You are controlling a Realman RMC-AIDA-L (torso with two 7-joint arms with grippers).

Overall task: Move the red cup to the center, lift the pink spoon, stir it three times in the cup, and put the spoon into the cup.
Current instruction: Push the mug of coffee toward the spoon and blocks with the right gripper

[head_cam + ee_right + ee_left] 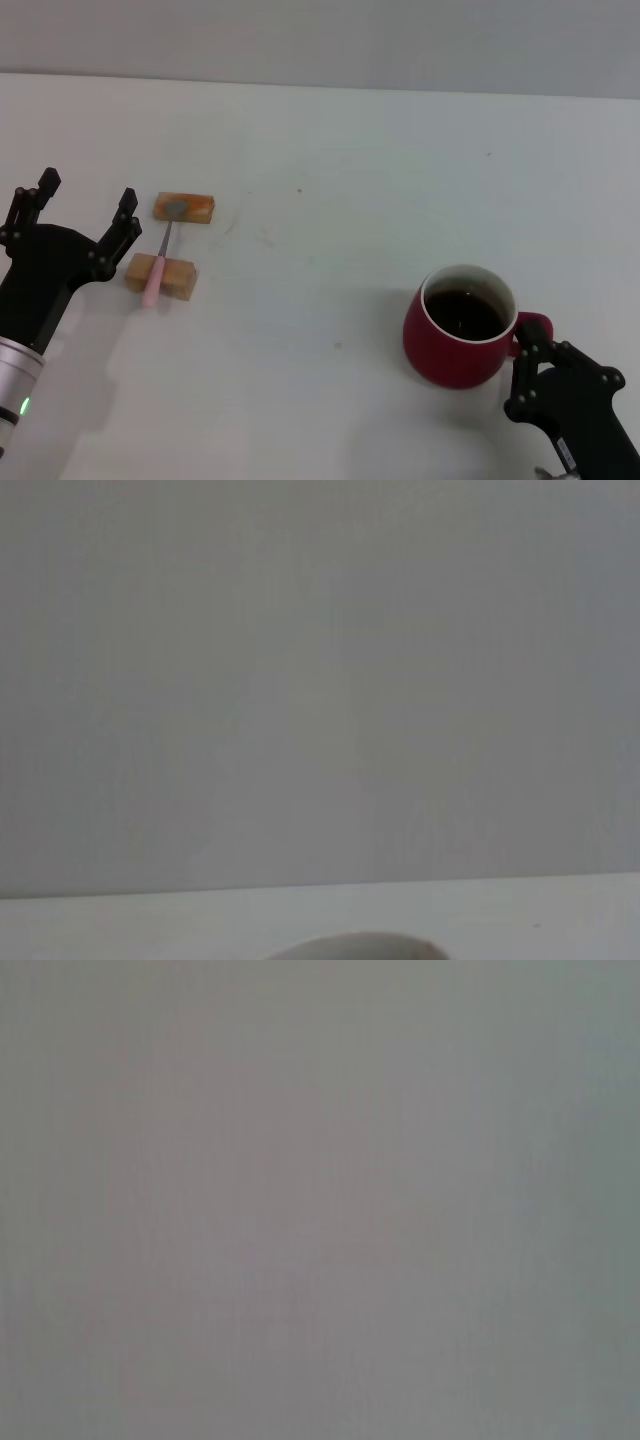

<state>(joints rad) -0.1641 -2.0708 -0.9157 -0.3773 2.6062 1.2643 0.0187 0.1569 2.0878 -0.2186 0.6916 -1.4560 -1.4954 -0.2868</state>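
Note:
The red cup (455, 335), holding dark liquid, stands on the white table at the right front, its handle pointing right. My right gripper (545, 360) is right at the handle, just in front of it. A pale curved rim, probably the cup's, shows at the edge of the right wrist view (350, 947). The pink spoon (155, 280) lies across two wooden blocks at the left, its grey bowl on the far block. My left gripper (85, 195) is open and empty, just left of the spoon. The center (320, 280) is bare white tabletop.
Two tan wooden blocks hold the spoon: the far one (190, 207) under the bowl, the near one (175, 275) under the handle. The table's far edge (320, 88) meets a grey wall. The left wrist view shows only plain grey.

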